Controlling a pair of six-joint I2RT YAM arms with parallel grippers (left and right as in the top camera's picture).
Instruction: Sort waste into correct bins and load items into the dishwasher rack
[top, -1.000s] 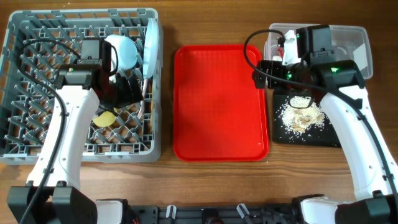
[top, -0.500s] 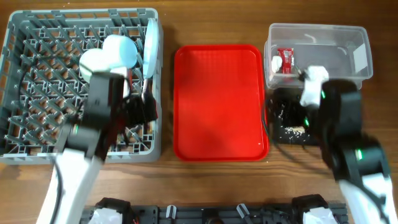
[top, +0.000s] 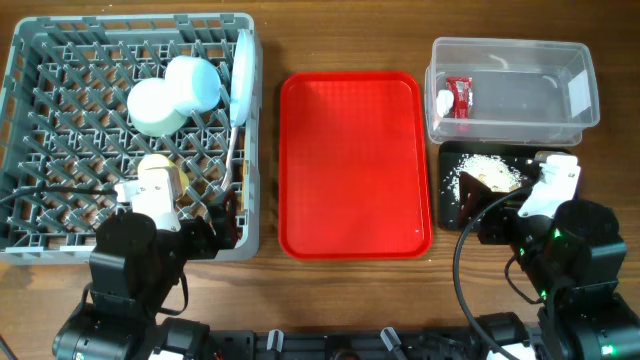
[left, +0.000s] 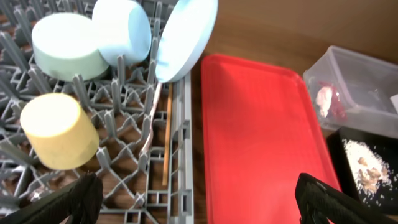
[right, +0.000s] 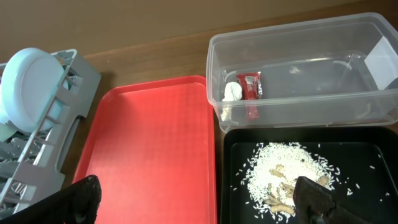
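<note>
Looking down from overhead, the rack (top: 30, 60) holds the green bowl (top: 155, 108), blue bowl (top: 198, 80) and the plate (top: 241, 75) on edge. The wrapper (top: 459, 96) lies in the tub (top: 590, 100), food scraps (top: 488, 172) on the black tray (top: 448, 205).

Left wrist: left end effector (left: 199, 202) wide, empty; cup (left: 59, 130) and chopsticks (left: 166, 143) sit in the rack.

Right wrist: right end effector (right: 199, 202) wide, empty.

An arm swinging low could topple the leaning plate.

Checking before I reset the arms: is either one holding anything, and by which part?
Nothing is held. The left gripper and the right gripper both show jaws wide open with nothing between them.
</note>
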